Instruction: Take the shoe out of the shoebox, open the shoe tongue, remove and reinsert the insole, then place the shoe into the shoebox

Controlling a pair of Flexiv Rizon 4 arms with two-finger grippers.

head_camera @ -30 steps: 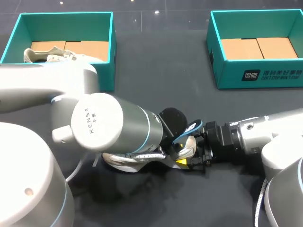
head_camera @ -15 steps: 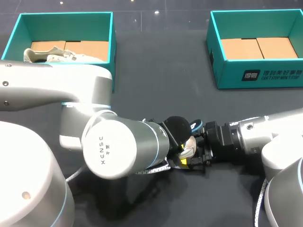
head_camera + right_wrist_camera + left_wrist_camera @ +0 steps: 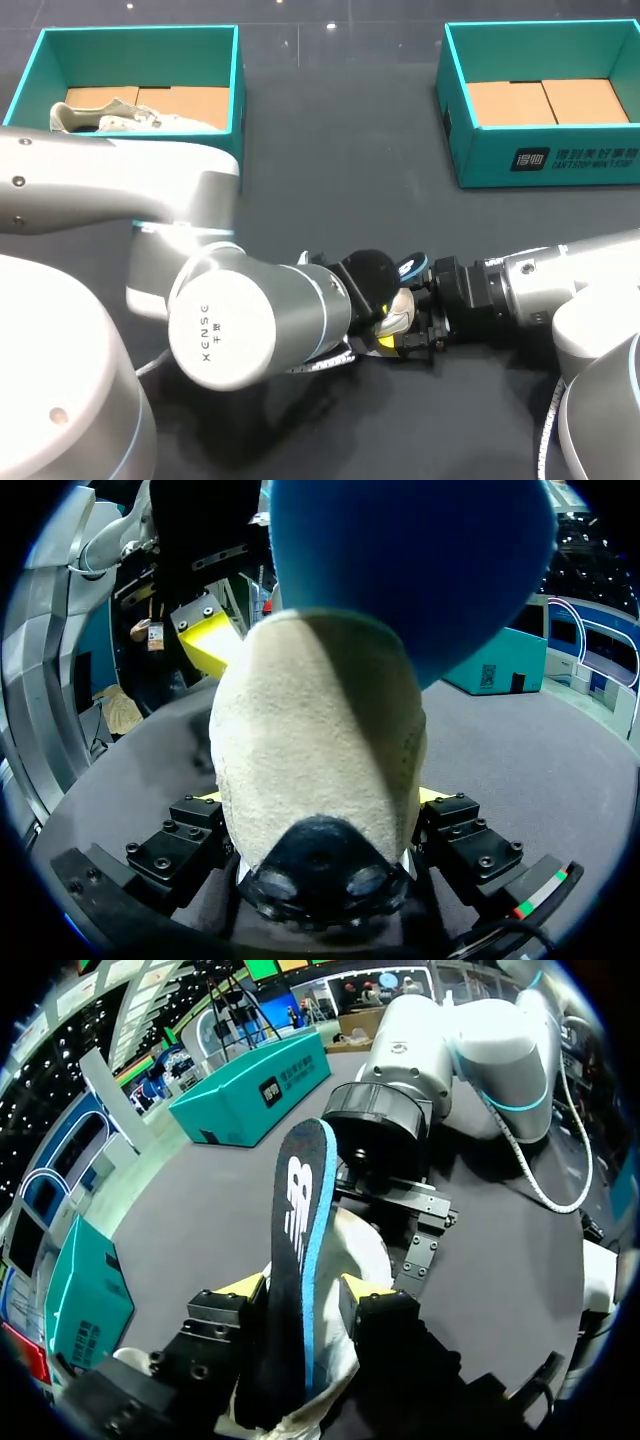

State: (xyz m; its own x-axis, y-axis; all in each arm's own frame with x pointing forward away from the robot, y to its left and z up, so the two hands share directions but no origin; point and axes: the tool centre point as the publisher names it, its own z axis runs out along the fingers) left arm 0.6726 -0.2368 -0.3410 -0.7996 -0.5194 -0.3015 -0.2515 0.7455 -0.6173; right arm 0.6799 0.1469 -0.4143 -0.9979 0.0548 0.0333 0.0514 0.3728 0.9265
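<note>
Left gripper (image 3: 303,1292) pinches a dark, blue-edged insole (image 3: 300,1195). The insole stands upright, its lower end inside the mouth of a cream shoe (image 3: 355,1250). Right gripper (image 3: 318,802) is clamped on the shoe's heel, steadying it on the table (image 3: 330,160), toward the middle of the near edge. Over the last second the left arm (image 3: 215,320) has swung lower and across, hiding more of the insole from overhead. The insole step looks unfinished; whether it is coming out or going in is unclear. A teal shoebox (image 3: 545,165) stands at the far right corner.
</note>
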